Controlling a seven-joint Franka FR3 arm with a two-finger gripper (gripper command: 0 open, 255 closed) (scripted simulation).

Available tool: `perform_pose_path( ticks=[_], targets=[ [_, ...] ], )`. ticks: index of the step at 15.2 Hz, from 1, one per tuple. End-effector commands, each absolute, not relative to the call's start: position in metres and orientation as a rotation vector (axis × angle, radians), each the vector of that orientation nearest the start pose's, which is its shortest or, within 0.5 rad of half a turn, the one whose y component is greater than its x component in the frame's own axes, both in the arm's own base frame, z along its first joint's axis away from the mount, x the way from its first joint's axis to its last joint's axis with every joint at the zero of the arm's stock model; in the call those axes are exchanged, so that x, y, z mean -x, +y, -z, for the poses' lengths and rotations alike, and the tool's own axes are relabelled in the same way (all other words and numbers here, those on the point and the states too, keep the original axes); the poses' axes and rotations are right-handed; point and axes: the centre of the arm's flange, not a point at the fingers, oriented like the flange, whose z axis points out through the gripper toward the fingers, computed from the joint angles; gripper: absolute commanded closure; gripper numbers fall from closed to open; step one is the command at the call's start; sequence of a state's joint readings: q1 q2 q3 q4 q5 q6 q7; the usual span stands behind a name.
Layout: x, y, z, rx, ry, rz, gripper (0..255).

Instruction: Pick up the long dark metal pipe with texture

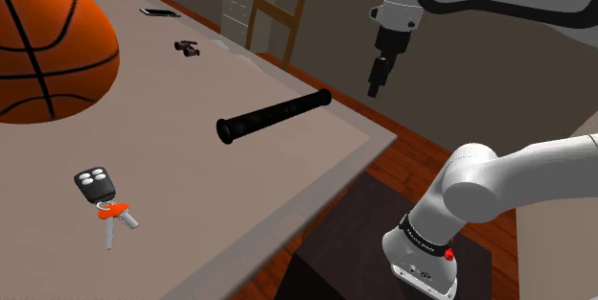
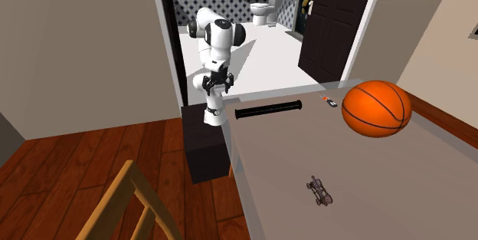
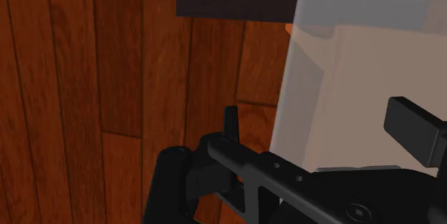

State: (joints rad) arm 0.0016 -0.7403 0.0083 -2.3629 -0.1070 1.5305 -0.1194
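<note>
The long black pipe [image 1: 273, 116] lies flat on the grey-brown table [image 1: 316, 169], close to its edge, with one flared end toward the basketball. In the second exterior view the pipe [image 2: 268, 111] rests along the table's far edge. My gripper [image 1: 377, 80] hangs off the table, beyond the pipe's near end, over the wooden floor and higher than the tabletop. In the wrist view the gripper [image 3: 322, 126] is open, its two black fingers [image 3: 231, 124] wide apart with nothing held. An edge of the table [image 3: 358, 58] shows between them.
A big orange basketball [image 1: 48, 49] sits at the shoulder view's left. A key fob with keys [image 1: 99, 193] lies near the table's front, a small toy car [image 1: 187, 49] farther back. A wooden chair [image 1: 280, 11] stands behind the table. My dark stand [image 2: 208, 150] abuts the table.
</note>
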Motion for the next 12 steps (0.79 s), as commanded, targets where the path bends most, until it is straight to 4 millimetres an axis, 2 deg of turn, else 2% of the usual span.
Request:
perform_pose_path(
  ticks=[1, 6, 12],
  targets=[
    [-0.313, -0.008, -0.571, 3.238, -0.207, -0.16, 0],
    [-0.363, 0.026, -0.563, 3.149, -0.693, -0.132, 0],
    [-0.406, 0.084, -0.557, 2.945, -1.245, -0.094, 0]
  ],
)
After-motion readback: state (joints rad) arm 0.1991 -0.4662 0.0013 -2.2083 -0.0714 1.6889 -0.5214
